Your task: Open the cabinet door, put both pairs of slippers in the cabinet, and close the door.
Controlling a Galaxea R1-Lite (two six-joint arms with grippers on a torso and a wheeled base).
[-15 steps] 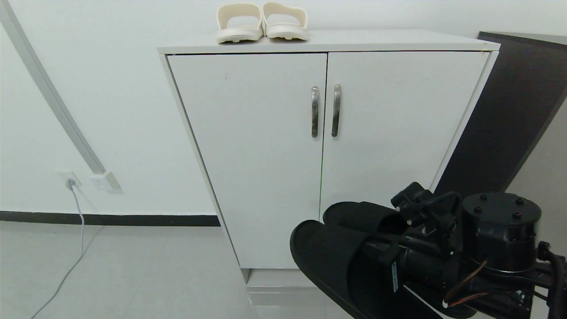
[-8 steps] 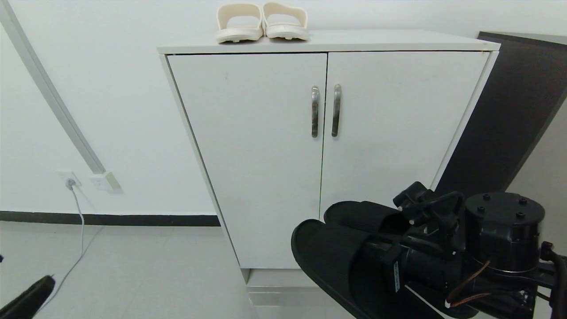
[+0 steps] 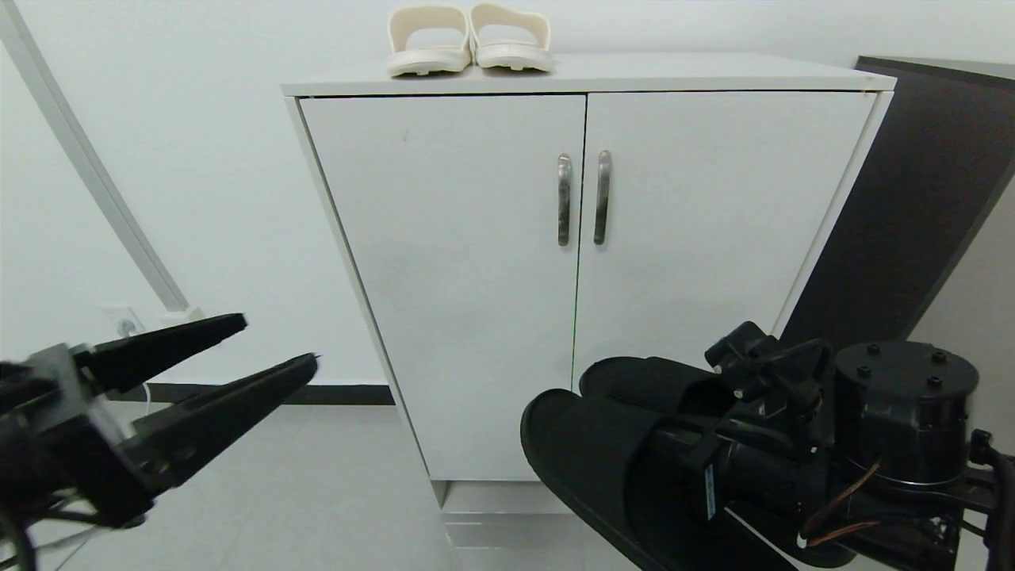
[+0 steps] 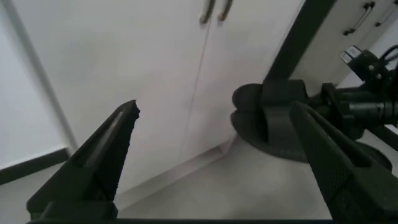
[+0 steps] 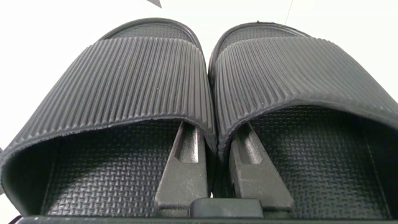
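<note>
A white cabinet [image 3: 468,262] stands against the wall with both doors shut, its two metal handles [image 3: 581,198] side by side at the middle. A cream pair of slippers [image 3: 469,40] rests on its top. My right gripper [image 5: 217,167] is shut on a black pair of slippers [image 3: 610,444], one finger inside each, pinching their inner walls together; it holds them low in front of the right door. My left gripper [image 3: 277,341] hangs open and empty at the lower left, away from the cabinet. In the left wrist view, the left gripper [image 4: 214,109] faces the black slippers [image 4: 273,118].
A dark panel [image 3: 912,206] leans beside the cabinet on the right. On the left wall are a slanted cable duct [image 3: 87,174] and a socket [image 3: 123,321]. Grey floor [image 3: 317,492] lies open left of the cabinet.
My left gripper has risen into the head view from the lower left, open. The right gripper with the black slippers has barely shifted.
</note>
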